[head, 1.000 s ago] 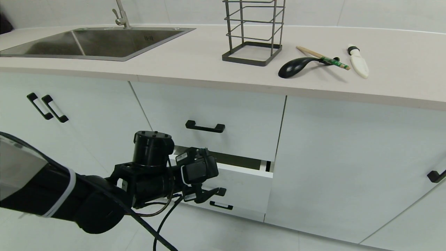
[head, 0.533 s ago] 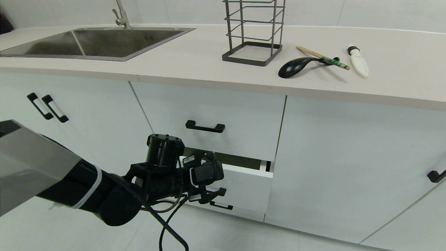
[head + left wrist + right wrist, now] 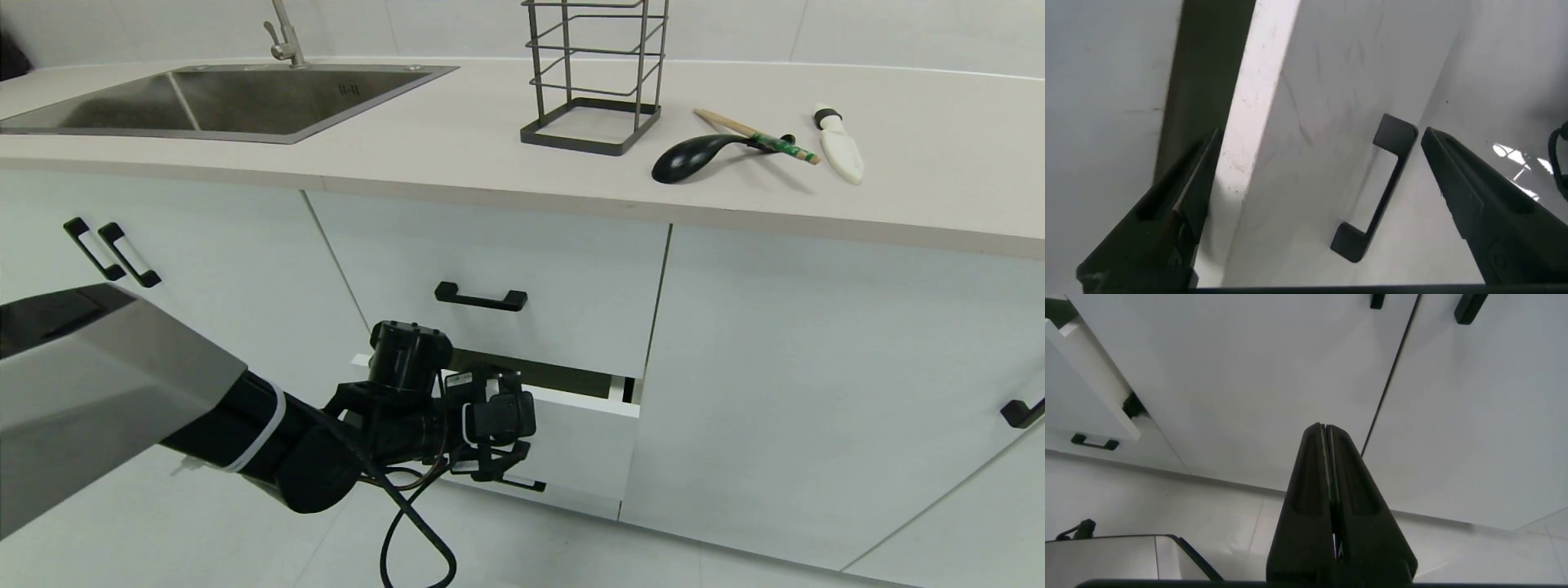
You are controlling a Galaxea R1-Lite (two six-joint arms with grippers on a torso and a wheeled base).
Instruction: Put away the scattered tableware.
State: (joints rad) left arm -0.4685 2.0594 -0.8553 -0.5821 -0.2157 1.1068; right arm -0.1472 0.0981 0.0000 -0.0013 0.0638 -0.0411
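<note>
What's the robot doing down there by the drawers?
The robot's left gripper is down at the lower drawer, which is open just a crack. The gripper is open and lined up with the drawer's black handle, which it has not gripped yet. Up on the counter, a black spoon, chopsticks and a white utensil are waiting to be put away.

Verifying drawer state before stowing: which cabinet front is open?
The lower drawer, below the upper drawer: its front juts out with a dark gap above. The left gripper is at its handle. The other fronts sit flush.
</note>
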